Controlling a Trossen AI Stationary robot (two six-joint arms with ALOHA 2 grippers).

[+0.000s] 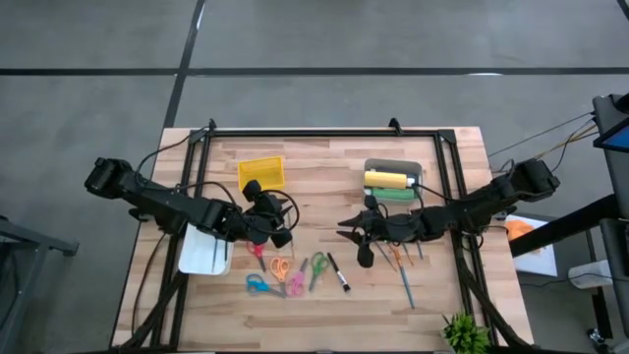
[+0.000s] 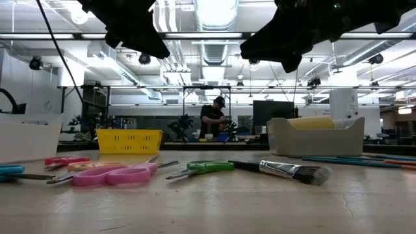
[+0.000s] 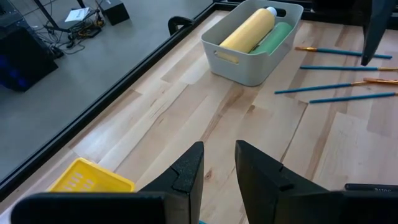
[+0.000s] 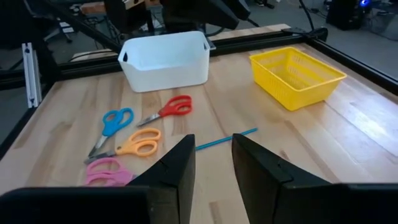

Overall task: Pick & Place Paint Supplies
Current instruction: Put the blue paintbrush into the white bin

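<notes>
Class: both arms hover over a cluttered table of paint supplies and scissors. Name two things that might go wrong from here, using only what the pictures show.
1. The thin teal brushes lie flat and close together, so the right gripper may slip off one or lift two.
2. Scissors lie among the supplies; the left gripper, empty, might grab them instead.

My wooden table (image 1: 324, 305) stands on a grey floor (image 1: 324, 39) crossed by dark lines. Beyond it, ceiling lights (image 2: 214, 10) shine over a wide workshop, where a person (image 2: 213, 120) stands at a far bench.
</notes>
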